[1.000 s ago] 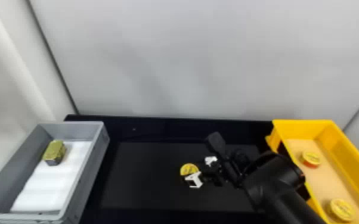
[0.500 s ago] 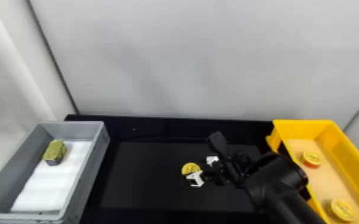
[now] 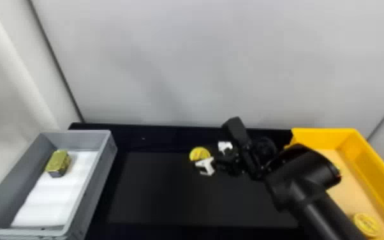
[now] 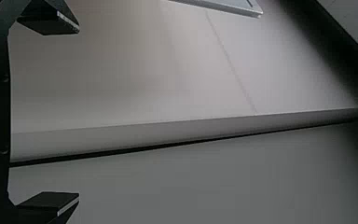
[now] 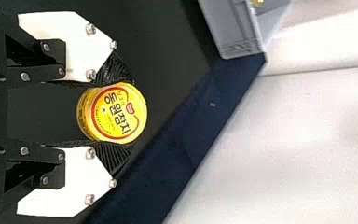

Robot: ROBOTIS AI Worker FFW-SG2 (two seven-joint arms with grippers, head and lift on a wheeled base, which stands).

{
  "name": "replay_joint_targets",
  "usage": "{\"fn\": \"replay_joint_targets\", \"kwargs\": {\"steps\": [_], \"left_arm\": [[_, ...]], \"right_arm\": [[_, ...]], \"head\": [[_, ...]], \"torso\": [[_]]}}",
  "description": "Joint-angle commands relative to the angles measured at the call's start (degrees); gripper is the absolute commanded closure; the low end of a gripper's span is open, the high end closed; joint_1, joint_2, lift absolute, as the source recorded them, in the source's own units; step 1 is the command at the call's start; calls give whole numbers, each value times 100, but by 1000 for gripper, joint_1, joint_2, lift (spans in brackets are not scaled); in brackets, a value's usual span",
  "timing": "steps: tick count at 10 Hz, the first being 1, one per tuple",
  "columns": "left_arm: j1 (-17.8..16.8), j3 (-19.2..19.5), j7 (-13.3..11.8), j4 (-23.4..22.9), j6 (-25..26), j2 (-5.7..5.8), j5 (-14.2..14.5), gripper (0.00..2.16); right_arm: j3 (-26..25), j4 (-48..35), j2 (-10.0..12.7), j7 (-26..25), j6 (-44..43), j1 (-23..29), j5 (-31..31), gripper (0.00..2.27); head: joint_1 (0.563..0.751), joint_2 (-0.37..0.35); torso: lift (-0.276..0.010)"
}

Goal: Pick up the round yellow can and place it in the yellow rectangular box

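Observation:
In the head view, my right gripper (image 3: 212,156) is above the middle of the black table, holding the round yellow can (image 3: 199,154). The right wrist view has the can (image 5: 119,113) between the two ribbed pads of my right gripper (image 5: 116,113), one pad against each side. At the right stands the yellow rectangular box (image 3: 371,166), partly behind the right arm. My left arm is parked at the head view's left edge. Its gripper (image 4: 78,113) stands open in the left wrist view, nothing between its fingers.
Another round yellow can (image 3: 366,224) lies in the yellow box, with a sliver of one more beside the arm. At the left, a grey box (image 3: 103,172) holds white padding (image 3: 49,198) and a gold rectangular can (image 3: 58,162). A pale wall rises behind the table.
My right gripper has risen from the tabletop with the round yellow can in it. The left arm has stayed put.

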Motion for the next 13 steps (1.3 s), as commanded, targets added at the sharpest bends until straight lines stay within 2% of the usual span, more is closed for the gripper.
{"fn": "replay_joint_targets", "kwargs": {"steps": [1, 3, 6, 10, 13], "left_arm": [[11, 15, -6, -5, 10, -24, -2, 30], [37, 59, -6, -31, 37, -24, -2, 30], [64, 156, -32, -119, 98, -24, -2, 30], [64, 270, -67, -198, 160, -24, -2, 30], [81, 332, -85, -242, 195, -24, -2, 30]], "right_arm": [[-226, -881, -57, -98, 285, -19, -19, 737], [-490, -1584, -65, -248, 531, -19, 104, 737], [-1150, -2322, -74, -353, 663, -28, 517, 737], [-1730, -3298, -250, -617, 918, -1, 878, 737], [-2073, -4001, -329, -670, 1234, 298, 1317, 737]], "head": [[684, 14], [684, 14], [684, 14], [684, 14], [684, 14]], "torso": [[-55], [-55], [-55], [-55], [-55]]}}
